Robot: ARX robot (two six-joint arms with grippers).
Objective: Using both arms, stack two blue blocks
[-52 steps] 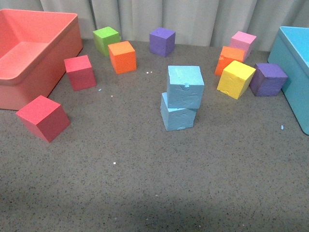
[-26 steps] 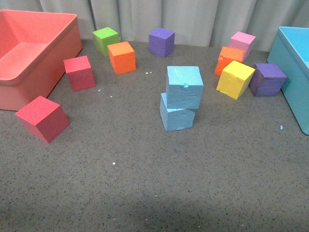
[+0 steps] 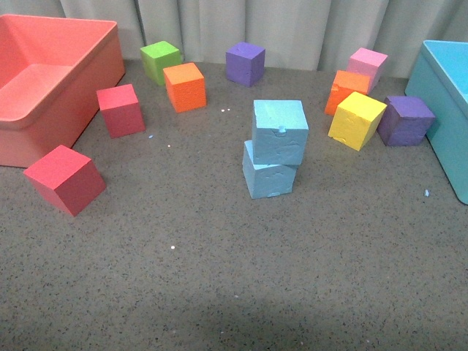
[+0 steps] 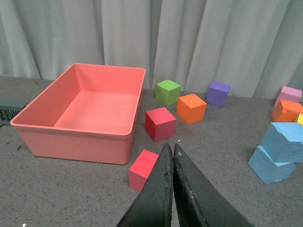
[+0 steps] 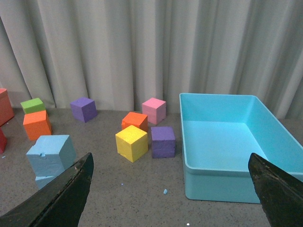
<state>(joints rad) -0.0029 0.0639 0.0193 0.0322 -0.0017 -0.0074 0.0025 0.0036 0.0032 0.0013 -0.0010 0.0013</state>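
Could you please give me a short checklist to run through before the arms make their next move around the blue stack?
1. Upper blue block rests on lower blue block: ok.
2. Stack squarely aligned: not ok; the upper block sits offset and twisted on the lower one.
3. Left gripper off the stack: ok; fingers closed, holding nothing, stack well to one side.
4. Right gripper off the stack: ok; fingers spread wide, nothing between them.
5. Neighbours apart from the stack: ok; the yellow block and orange block stand apart from it.
6. Stack stability: cannot tell.
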